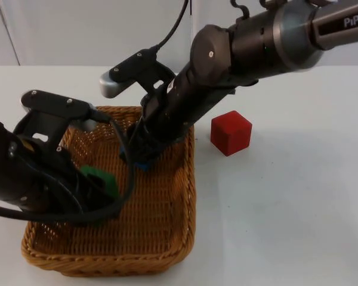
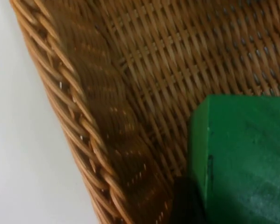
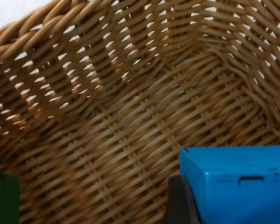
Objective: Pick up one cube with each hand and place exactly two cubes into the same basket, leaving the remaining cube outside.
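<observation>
- The left arm comes in low from the left edge and bends over the basket (image 1: 167, 238), its wrist above the left half of the weave.
- The left gripper (image 1: 101, 190) is down inside the basket and pinches the green cube (image 1: 100, 177); in the left wrist view that cube (image 2: 245, 158) sits close against a dark fingertip, above the woven floor beside the basket wall (image 2: 84, 116).
- The right arm slants down from the upper right, its forearm crossing the basket's far rim.
- The right gripper (image 1: 140, 156) reaches into the far part of the basket and appears to be clamped on the blue cube (image 1: 142, 164), though the arm hides most of it from above; in the right wrist view the blue cube (image 3: 238, 182) lies against a dark fingertip, over the weave.
- The red cube (image 1: 231, 132) stands on the table (image 1: 298, 196), just right of the basket and apart from it.
- The white table ends at a pale wall (image 1: 77, 30) behind.
</observation>
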You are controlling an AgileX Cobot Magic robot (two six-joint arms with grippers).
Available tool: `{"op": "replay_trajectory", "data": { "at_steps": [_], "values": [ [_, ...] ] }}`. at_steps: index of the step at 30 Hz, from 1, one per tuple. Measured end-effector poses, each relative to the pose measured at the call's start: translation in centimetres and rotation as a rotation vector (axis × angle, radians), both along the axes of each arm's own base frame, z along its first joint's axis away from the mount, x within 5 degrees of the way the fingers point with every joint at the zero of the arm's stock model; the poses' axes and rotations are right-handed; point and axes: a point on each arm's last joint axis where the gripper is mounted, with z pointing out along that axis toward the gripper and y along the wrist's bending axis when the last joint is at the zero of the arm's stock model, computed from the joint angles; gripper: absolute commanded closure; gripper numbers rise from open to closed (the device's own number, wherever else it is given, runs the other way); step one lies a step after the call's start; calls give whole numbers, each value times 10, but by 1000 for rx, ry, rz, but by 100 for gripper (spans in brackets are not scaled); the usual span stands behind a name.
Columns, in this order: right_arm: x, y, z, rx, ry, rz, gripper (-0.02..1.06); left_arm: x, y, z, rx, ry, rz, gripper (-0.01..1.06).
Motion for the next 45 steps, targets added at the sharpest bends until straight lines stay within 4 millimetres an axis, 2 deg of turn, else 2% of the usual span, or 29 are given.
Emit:
{"op": "replay_trajectory", "data": {
  "at_steps": [3,6,8,9,11,13,14,17,19,20,23,27,29,30,34,35,36,38,39,40,45],
  "values": [
    [0,0,0,0,0,0,97,0,0,-1,2,2,0,105],
    [0,0,0,1,-2,-1,83,0,0,-1,2,2,0,104],
    [0,0,0,1,-2,-1,74,0,0,-1,2,2,0,97],
    [0,0,0,1,-2,-1,74,0,0,-1,2,2,0,97],
    [0,0,0,1,-2,-1,66,0,0,-1,2,2,0,84],
    [0,0,0,1,-2,-1,60,0,0,-1,2,2,0,64],
    [0,0,0,1,-2,-1,60,0,0,-1,2,2,0,64],
    [0,0,0,1,-2,-1,53,0,0,-1,2,2,0,34],
    [0,0,0,1,-2,-1,49,0,0,-1,2,2,0,20],
    [0,0,0,2,-3,-1,49,0,0,-1,2,2,0,20],
    [1,0,0,4,-6,-2,41,0,0,-1,2,2,0,11],
    [1,0,8,16,-19,-4,38,0,0,4,-6,-14,0,11],
    [1,0,24,36,-40,-4,38,0,0,11,-17,-40,1,11],
    [1,0,24,36,-40,-4,38,0,0,11,-17,-40,1,11],
    [-2,-2,77,103,-113,-3,38,0,0,32,-52,-113,1,11],
    [-2,-2,77,103,-113,-3,38,0,0,32,-52,-113,1,11],
    [-4,-4,89,119,-131,-2,38,-1,1,38,-62,-134,1,11],
    [-10,-9,126,162,-175,2,38,-4,2,60,-98,-209,0,11],
    [-13,-11,139,175,-188,4,38,-6,3,68,-112,-235,0,11],
    [-13,-11,139,175,-188,4,38,-6,3,68,-112,-235,0,11],
    [-32,-26,202,238,-250,20,38,-24,10,118,-196,-389,-15,11]
  ]
}}
